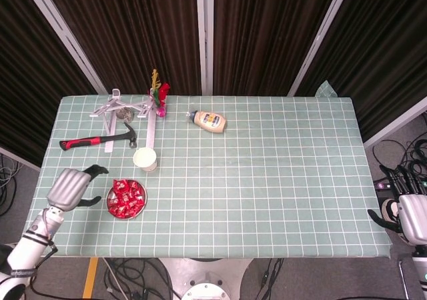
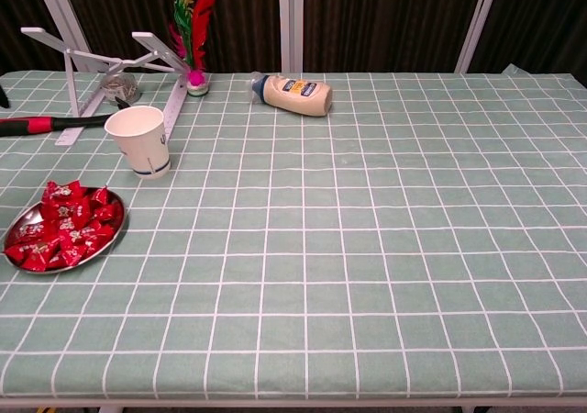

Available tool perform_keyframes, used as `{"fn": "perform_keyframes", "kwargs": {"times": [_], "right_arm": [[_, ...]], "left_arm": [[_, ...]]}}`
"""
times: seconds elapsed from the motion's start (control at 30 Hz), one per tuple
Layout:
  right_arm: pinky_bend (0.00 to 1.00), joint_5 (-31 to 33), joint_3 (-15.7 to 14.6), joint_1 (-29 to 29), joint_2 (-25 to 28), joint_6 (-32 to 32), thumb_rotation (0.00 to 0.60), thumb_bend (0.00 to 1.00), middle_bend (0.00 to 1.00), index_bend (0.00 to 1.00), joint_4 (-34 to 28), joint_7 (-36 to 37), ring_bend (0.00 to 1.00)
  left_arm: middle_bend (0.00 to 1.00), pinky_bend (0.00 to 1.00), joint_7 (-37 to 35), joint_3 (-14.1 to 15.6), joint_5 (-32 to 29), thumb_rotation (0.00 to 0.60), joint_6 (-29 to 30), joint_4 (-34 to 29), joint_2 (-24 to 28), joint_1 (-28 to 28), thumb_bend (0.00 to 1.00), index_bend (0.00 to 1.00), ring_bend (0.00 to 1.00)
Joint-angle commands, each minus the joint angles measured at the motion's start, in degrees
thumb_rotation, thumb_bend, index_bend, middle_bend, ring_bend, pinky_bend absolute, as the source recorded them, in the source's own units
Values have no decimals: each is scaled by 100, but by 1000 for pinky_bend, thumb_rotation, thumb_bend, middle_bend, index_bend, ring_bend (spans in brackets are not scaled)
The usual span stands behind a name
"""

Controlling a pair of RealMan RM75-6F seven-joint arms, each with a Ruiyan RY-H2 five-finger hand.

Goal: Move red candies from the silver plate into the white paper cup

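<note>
On the head view only, I see my left hand (image 1: 68, 187) beside the silver plate (image 1: 141, 203), and my right hand (image 1: 408, 213) off-table; both fingers released, empty.

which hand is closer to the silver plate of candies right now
Left. The left hand is over the table just left of the silver plate, not touching it. The right hand hangs off the table's far right edge.

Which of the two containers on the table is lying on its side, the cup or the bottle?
The mayonnaise bottle near the table's far edge lies on its side. The white paper cup stands upright, open mouth up, just beyond the silver plate.
</note>
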Motion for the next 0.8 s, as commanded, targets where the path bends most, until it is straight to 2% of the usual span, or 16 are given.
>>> {"fn": "perform_keyframes", "kwargs": {"times": [0.03,0.23,0.37,0.8], "right_arm": [[78,37,-15,-11,-5,-24,600,113,137,80,17,-6,0],[78,84,-33,-18,-18,-64,600,114,138,80,43,7,0],[78,97,-45,-9,-37,-99,600,113,138,80,67,25,0],[78,123,-48,5,-49,-132,600,113,138,80,105,61,0]], "left_arm": [[369,1000,212,53,-139,600,-492,153,-292,-356,184,310,823],[359,1000,495,87,-425,600,-1013,389,-654,-683,184,309,824],[366,1000,763,105,-702,600,-1253,581,-886,-818,189,345,833],[419,1000,1232,251,-1127,600,-1327,956,-1302,-915,192,410,864]]}}
